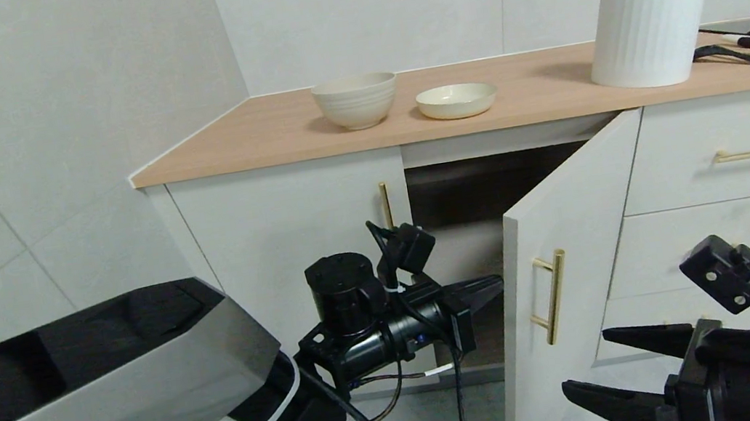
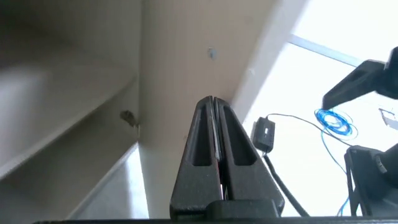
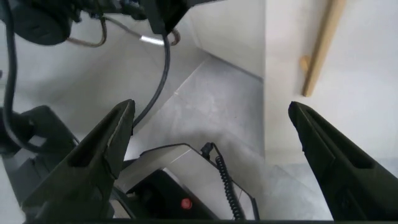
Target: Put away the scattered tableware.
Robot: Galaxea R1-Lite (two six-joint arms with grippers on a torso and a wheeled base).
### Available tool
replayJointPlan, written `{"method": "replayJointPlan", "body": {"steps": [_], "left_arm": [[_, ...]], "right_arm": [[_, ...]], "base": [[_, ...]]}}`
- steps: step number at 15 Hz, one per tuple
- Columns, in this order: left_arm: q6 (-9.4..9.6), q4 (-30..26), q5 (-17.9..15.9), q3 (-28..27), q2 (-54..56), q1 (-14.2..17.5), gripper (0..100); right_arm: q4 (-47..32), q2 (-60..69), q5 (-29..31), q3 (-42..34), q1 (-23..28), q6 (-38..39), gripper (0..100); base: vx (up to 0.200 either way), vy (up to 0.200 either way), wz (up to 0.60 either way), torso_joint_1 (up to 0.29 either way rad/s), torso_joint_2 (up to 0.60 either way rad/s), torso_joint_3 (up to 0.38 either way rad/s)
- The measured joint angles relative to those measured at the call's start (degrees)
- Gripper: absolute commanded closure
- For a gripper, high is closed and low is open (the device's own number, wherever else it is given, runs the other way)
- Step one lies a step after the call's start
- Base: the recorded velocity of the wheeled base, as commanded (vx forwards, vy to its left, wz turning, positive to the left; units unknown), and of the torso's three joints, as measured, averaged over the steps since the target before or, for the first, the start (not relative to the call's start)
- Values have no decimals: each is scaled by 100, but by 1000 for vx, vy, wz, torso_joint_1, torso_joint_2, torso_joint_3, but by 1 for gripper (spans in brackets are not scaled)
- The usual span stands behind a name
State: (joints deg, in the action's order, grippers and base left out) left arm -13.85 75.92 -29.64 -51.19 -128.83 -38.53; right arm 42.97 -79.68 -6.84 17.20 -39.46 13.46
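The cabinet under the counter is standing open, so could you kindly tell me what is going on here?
The robot is tidying tableware, and nothing is in hand yet. The cabinet door is swung open. The left tool, shut and empty, sits at the opening beside the door's free edge. The right tool is open and empty, low in front of the door. The bowl and shallow dish sit side by side on the counter, not yet put away.

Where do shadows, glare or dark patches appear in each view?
Head view: soft shadows beside the bowl and white container; the open cupboard is dark inside. Left wrist view: pale tiles glare white beyond the left gripper. Right wrist view: the right gripper is silhouetted.
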Motion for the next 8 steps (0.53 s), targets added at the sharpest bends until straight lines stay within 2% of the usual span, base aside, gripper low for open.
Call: {"method": "replayJointPlan", "body": {"steps": [6,8], "left_arm": [[-9,0,126,-261,-182,-2,100],[-5,6,679,-584,-330,-57,100]], "right_arm": [[2,-12,0,2,-12,0,0],[0,-12,0,2,-59,0,0]], "base": [[0,0,0,0,0,0],[0,0,0,0,0,0]]}}
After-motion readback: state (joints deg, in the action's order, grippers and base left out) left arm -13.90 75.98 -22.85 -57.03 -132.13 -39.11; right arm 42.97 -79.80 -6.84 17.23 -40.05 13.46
